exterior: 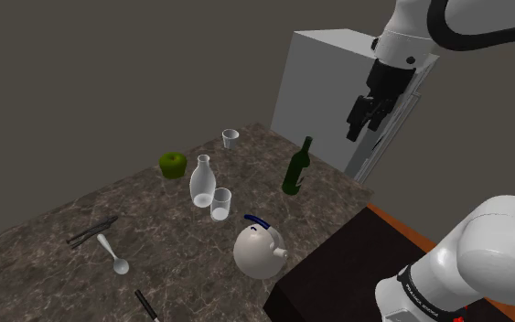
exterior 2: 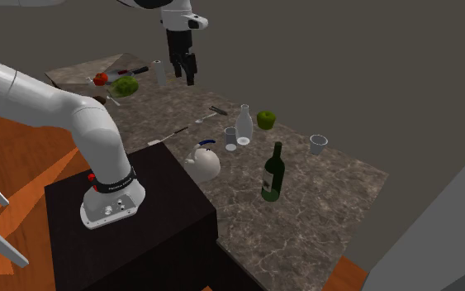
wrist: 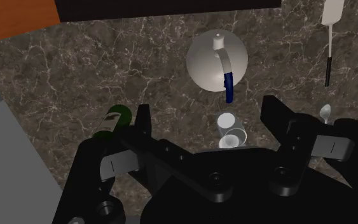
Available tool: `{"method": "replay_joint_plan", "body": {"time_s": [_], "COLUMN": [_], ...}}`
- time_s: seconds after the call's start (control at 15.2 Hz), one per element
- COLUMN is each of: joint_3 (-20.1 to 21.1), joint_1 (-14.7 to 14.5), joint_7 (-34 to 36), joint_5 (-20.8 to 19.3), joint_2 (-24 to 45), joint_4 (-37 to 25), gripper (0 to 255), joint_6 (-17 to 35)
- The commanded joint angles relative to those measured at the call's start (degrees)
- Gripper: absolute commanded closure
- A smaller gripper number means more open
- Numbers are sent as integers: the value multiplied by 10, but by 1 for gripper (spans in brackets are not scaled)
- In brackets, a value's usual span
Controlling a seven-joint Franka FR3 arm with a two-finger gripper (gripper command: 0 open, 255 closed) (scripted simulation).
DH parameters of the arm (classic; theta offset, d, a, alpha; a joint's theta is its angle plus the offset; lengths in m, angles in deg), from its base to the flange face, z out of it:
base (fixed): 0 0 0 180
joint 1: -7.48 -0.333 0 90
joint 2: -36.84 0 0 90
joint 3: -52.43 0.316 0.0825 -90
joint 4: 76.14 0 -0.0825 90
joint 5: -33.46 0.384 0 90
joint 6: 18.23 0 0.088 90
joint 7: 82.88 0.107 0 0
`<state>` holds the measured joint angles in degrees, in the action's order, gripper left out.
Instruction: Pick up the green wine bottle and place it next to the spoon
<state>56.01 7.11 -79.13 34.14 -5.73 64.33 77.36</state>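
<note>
The bottle (exterior: 295, 171) is glossy green glass, the countertop (exterior: 168, 242) veined stone, the tumbler (exterior: 220, 204) clear glass.

The light around me is dim and even, and my white arm (exterior: 484, 256) is the brightest surface. I can hardly make out shadows on the dark desk (exterior: 164, 229). My gripper (wrist: 207, 108) reads as near-black shapes; the pale kettle (wrist: 206, 63) carries a soft sheen. Edges are crisp.
</note>
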Motion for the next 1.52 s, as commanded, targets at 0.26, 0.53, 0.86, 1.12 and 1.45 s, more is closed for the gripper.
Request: {"method": "replay_joint_plan", "body": {"time_s": [0.26,0.53,0.86,1.12,1.45], "joint_3": [-26,-52,-82,-106,-130], "joint_1": [17,32,48,58,69], "joint_7": [-23,-45,-74,-101,-140], "joint_5": [-15,-26,-30,-24,0], "joint_2": [54,119,211,291,395], "joint_4": [11,10,-9,-39,-92], "gripper": [0,0,0,0,0], "joint_6": [73,144,225,282,339]}}
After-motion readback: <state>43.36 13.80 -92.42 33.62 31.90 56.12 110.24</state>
